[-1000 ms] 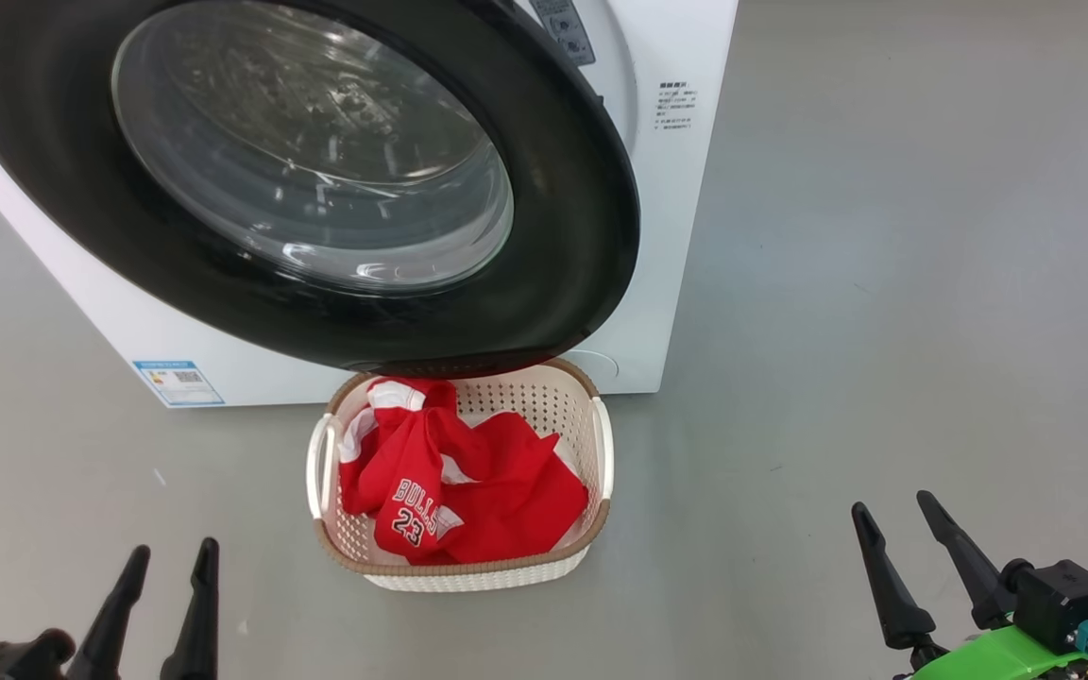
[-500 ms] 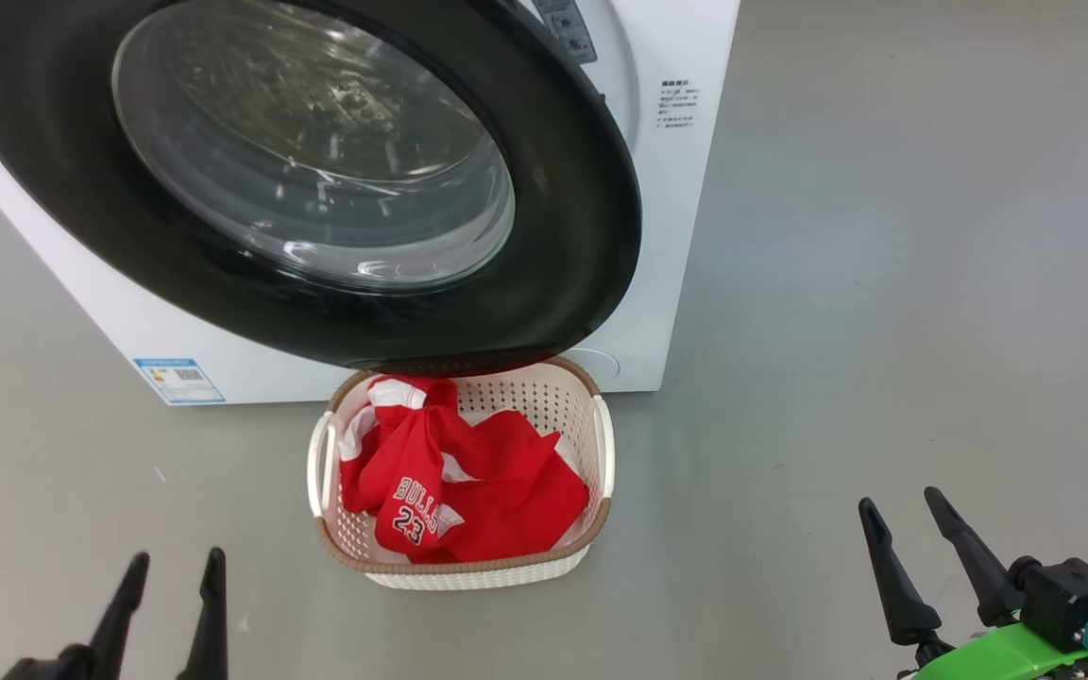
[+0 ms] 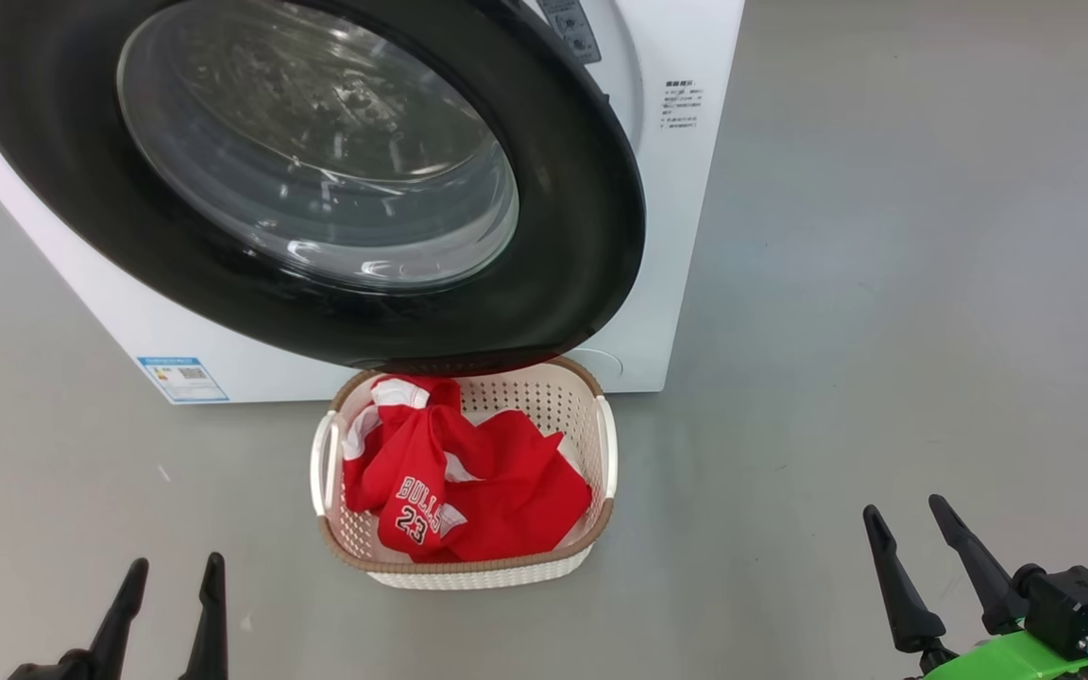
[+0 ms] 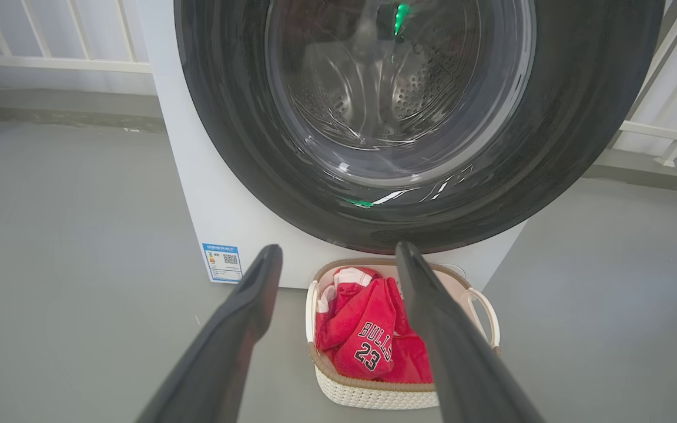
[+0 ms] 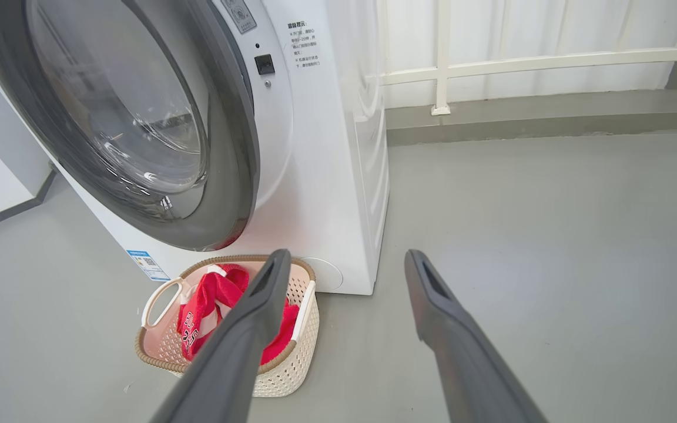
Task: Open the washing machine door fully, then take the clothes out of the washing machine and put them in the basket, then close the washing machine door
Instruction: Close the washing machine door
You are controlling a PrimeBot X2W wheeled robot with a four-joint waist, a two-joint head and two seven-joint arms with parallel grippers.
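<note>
sitting on the grey floor [image 3: 884,283] just in front of the washing machine [image 3: 686,236], the basket [image 3: 468,576] holds the clothes [image 3: 506,491]. they lie bunched inside it, red with white trim, one fold turned up so that "bulls 23" reads near the front left. the heap fills most of the basket and leans toward its left side, and a bit of the perforated back wall shows bare at the right. the basket's far end sits under the lower edge of the washing machine door [image 3: 563,236].

the door stands partly open, its right edge away from the white front of the machine, its wide black rim glossy and its glass bowl bulging outward. it is not latched. through the glass, in the left wrist view, the perforated steel drum [image 4: 409,88] shows with no red in it. a small blue label [image 3: 182,378] is stuck at the lower left corner of the machine's front.

the left claw [image 3: 177,562] hangs low at the left, well apart from the basket, its two dark fingers parted wide and holding nothing. the right claw [image 3: 903,505] hangs low at the right, further from the basket, its fingers also parted and empty, with a green part [image 3: 1007,656] behind them on the wrist. both claws point toward the machine and touch nothing. a white railing [image 5: 550,61] runs along the wall behind the machine.
</note>
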